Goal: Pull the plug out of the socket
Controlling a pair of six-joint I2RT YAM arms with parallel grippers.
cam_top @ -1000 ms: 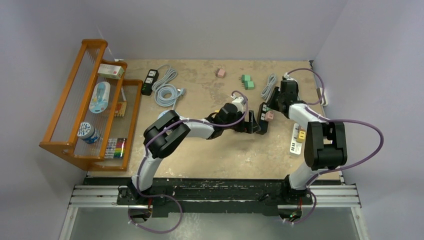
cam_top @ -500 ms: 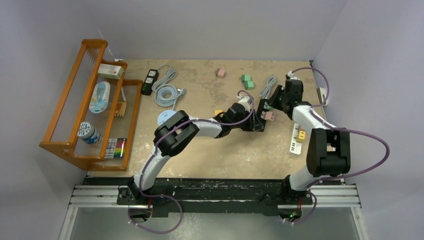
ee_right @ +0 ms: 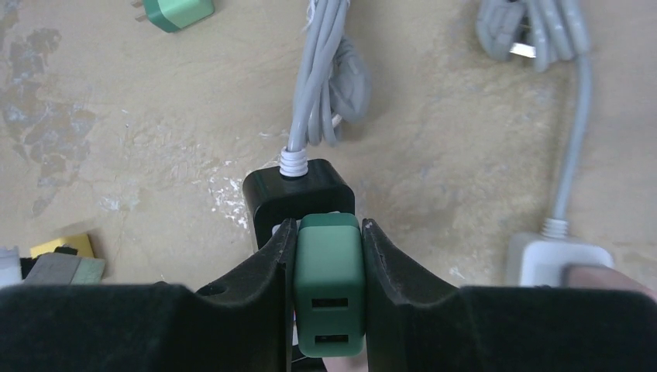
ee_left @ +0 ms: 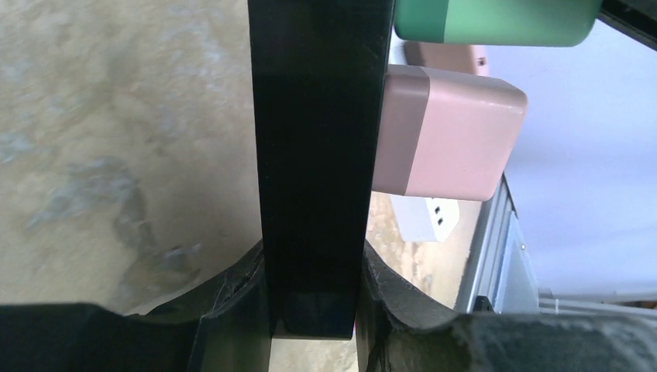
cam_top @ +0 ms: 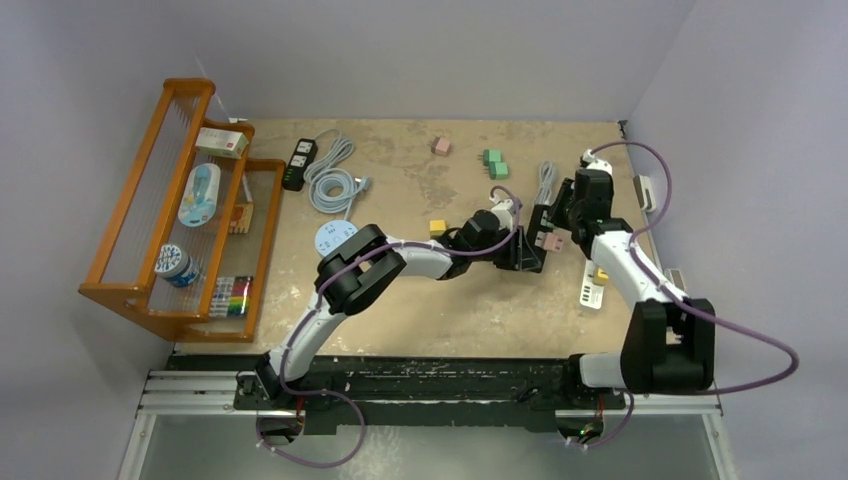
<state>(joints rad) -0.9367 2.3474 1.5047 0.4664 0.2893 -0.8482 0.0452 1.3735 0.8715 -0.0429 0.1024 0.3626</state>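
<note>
The socket is a black power strip, held on edge above the table. My left gripper is shut on its end, one finger on each flat side. A pink plug and a green plug stick out of its face. My right gripper is shut on the green plug, which sits against the black strip. In the top view both grippers meet right of centre, left gripper and right gripper, with the pink plug between them.
A grey cable runs from the strip's far end. A white power strip lies at the right edge. Loose green plugs, a pink one and a yellow one lie about. A wooden rack stands at left.
My left gripper has reached right and shut on the black strip. Both grippers and the strip have shifted right, and the right arm's elbow has swung down.
</note>
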